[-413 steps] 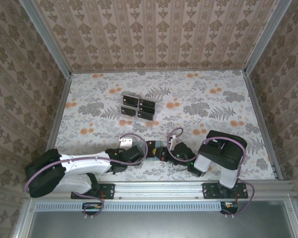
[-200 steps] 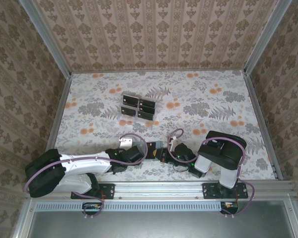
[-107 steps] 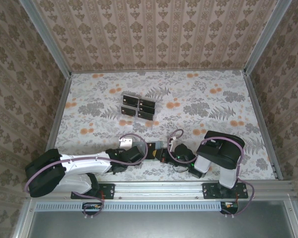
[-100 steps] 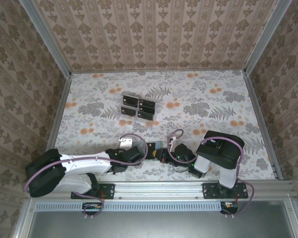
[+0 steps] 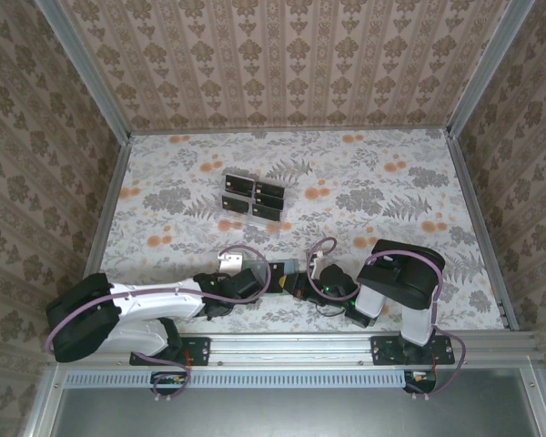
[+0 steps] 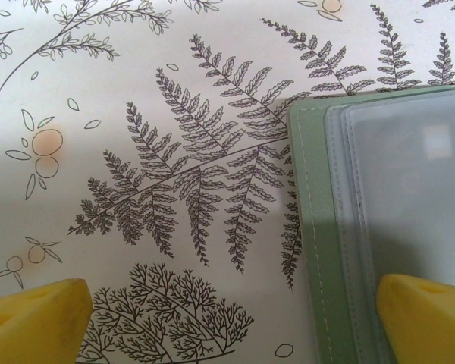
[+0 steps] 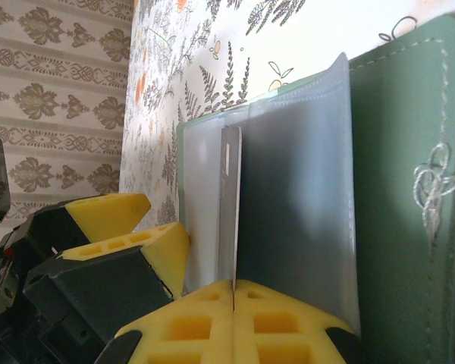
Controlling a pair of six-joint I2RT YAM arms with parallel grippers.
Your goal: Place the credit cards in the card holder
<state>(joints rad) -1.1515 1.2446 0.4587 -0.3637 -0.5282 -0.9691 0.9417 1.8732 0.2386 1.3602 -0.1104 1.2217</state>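
Note:
The card holder point(image 7: 409, 144) lies open on the flowered tabletop, grey-green with clear inner sleeves point(image 7: 303, 174). My right gripper point(image 7: 233, 284) is shut on a thin credit card point(image 7: 229, 205), seen edge-on, standing against the sleeves. My left gripper point(image 6: 231, 326) is open, and its right fingertip point(image 6: 428, 318) rests on the holder's sleeve point(image 6: 409, 167) while the other sits on bare table. From above, both grippers point(image 5: 271, 276) point(image 5: 300, 284) meet over the holder point(image 5: 287, 266) near the front edge. More credit cards point(image 5: 253, 198) stand further back.
A clear slotted rack point(image 5: 241, 205) holds several black cards at mid-table, left of centre. Wallpapered walls point(image 5: 282, 64) close in three sides. A metal rail point(image 5: 291, 346) runs along the near edge by the arm bases. The left gripper's yellow fingers point(image 7: 110, 216) show beside the holder.
My right gripper has edged slightly left toward the holder with the card in it. The left arm has stayed still.

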